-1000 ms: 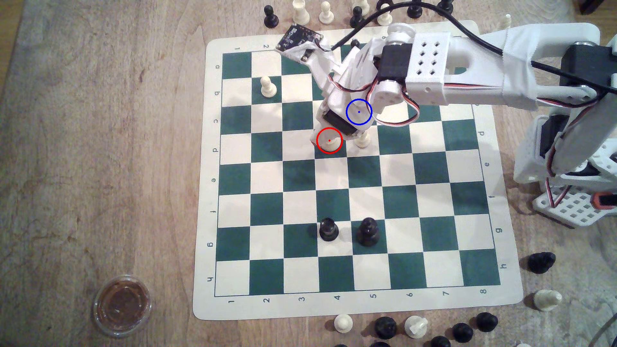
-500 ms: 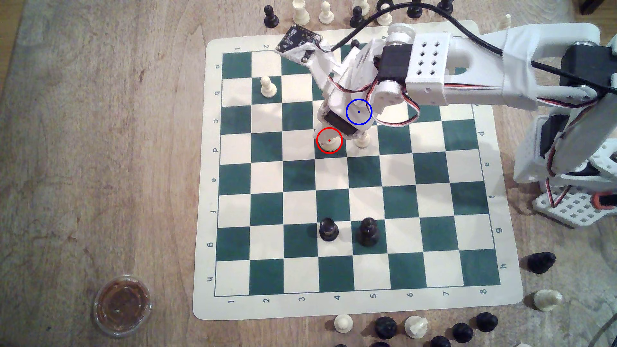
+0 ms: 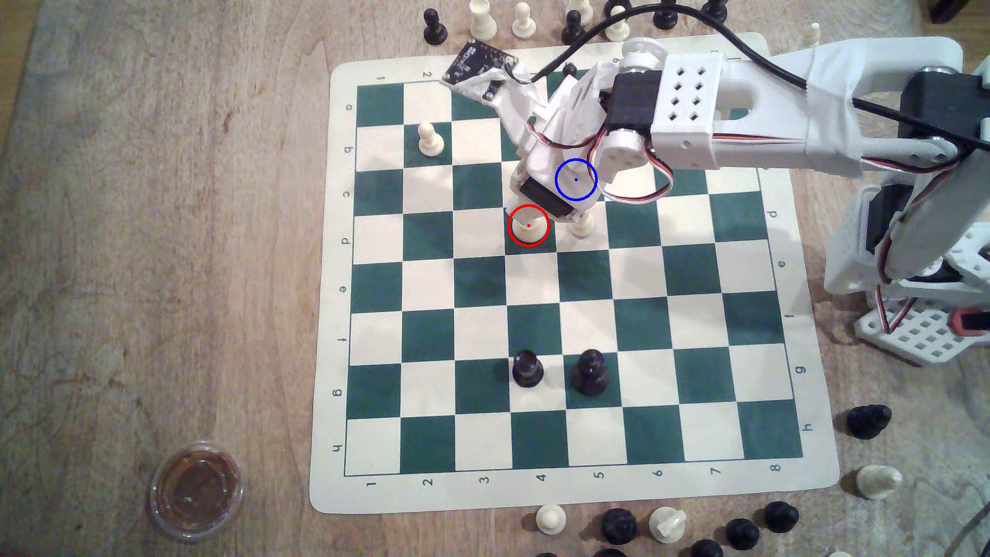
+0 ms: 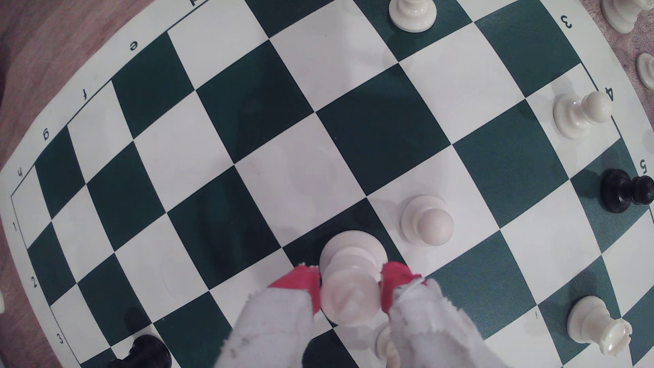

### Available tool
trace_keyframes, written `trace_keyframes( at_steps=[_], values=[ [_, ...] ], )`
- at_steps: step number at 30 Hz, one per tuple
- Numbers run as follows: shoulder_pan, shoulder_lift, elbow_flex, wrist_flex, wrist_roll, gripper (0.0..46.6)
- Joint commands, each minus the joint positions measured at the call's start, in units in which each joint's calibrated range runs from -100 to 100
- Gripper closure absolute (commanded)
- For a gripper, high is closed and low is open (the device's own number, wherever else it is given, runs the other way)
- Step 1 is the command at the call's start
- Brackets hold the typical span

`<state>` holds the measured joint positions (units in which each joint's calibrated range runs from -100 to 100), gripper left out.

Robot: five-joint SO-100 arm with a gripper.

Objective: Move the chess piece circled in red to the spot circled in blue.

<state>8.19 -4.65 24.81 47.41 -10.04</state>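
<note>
Closely beside the piece (image 4: 350, 283) that the hand (image 4: 350, 293) grips stands a cream pawn (image 4: 428, 221).

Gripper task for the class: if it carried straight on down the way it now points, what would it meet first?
Probably the dark green square under the circled white piece; the gripper already flanks that piece, though contact is unclear.

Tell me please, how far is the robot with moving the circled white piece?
Done: the gripper has reached the chess piece circled in red, and its red-tipped jaws stand on either side of the piece's upper part. In hand: the grasp; the jaws look shut on it, while the base seems to rest on its dark square. Left: lifting and carrying it to the spot circled in blue, now under the arm.
</note>
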Motion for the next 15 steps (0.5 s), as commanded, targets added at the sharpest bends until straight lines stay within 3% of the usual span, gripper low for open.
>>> trace_keyframes(
  at_steps=[1,10,15],
  values=[
    [-0.6,-8.3,-3.1,2.8,-0.1,41.6],
    [-0.6,-17.9,-5.0,9.2,0.1,42.3],
    [2.4,-21.6,-2.0,10.5,1.7,42.4]
  ],
)
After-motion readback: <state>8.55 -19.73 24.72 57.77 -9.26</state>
